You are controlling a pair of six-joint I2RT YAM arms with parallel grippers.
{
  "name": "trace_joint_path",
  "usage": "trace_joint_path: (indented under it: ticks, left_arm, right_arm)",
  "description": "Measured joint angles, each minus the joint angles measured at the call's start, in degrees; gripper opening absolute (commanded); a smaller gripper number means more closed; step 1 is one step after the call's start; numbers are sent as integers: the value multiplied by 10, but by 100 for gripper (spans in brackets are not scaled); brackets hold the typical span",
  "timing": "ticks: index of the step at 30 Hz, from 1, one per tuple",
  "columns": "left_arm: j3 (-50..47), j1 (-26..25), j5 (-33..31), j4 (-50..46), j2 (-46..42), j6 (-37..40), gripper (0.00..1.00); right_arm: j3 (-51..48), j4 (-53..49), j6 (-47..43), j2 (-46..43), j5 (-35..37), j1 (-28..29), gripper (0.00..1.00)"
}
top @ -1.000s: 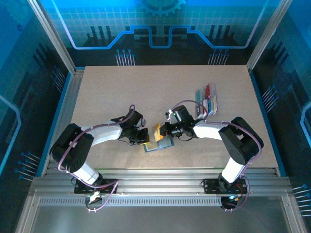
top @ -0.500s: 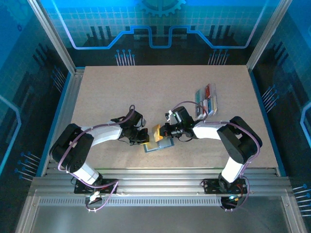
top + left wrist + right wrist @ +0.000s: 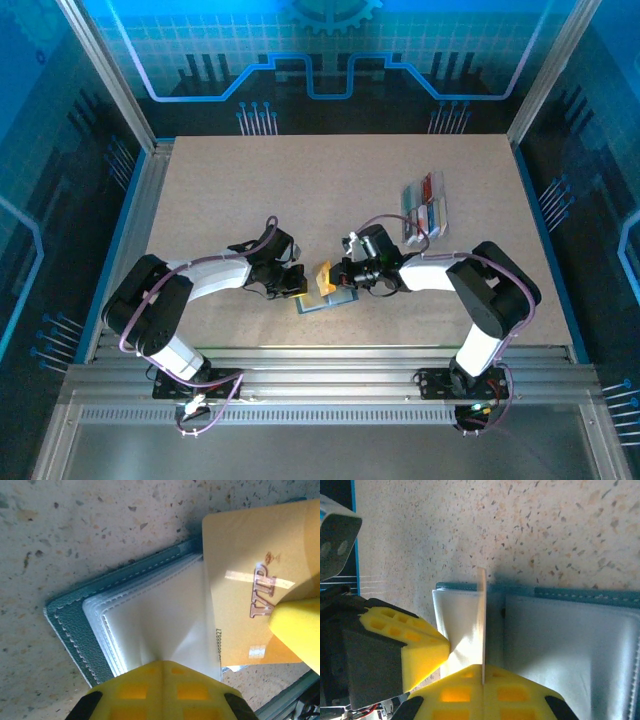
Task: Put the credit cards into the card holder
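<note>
Near the front middle of the table [image 3: 250, 190] lies the wallet [image 3: 327, 299], opened flat, its slate-blue cover down and the pale pockets facing up. Both arms reach in low toward it from opposite sides, so the two grippers meet just above it.

On the left side, the arm folds back from its base, then runs its forearm out to the right, close to the table. The left gripper [image 3: 162, 664] points down at the wallet; its yellow fingers are pressed together on the white inner pocket flap, and the flap is pulled up into a peak between them.

From the right, the other arm bends at a high elbow and stretches its forearm leftward, wrist low. The right gripper [image 3: 482, 670] is clamped on a gold card [image 3: 240, 575] – stamped "VIP" – gripping it by one end. In the right wrist view the card stands on edge and runs straight out from the fingers, its far end over the wallet's pocket side, right beside the lifted flap. Whether its tip has entered a pocket cannot be told.

Well apart, toward the far right of the table, a clear tray [image 3: 445, 215] holds the other cards [image 3: 428, 190], red and teal among them.
</note>
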Motion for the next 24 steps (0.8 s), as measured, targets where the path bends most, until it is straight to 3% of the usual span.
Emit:
trace_joint_path:
  ticks: [24]
  left_arm:
    - [-3,0,2,5,0,0,2]
  right_arm:
    - [-17,-21,-5,-17,2,24,0]
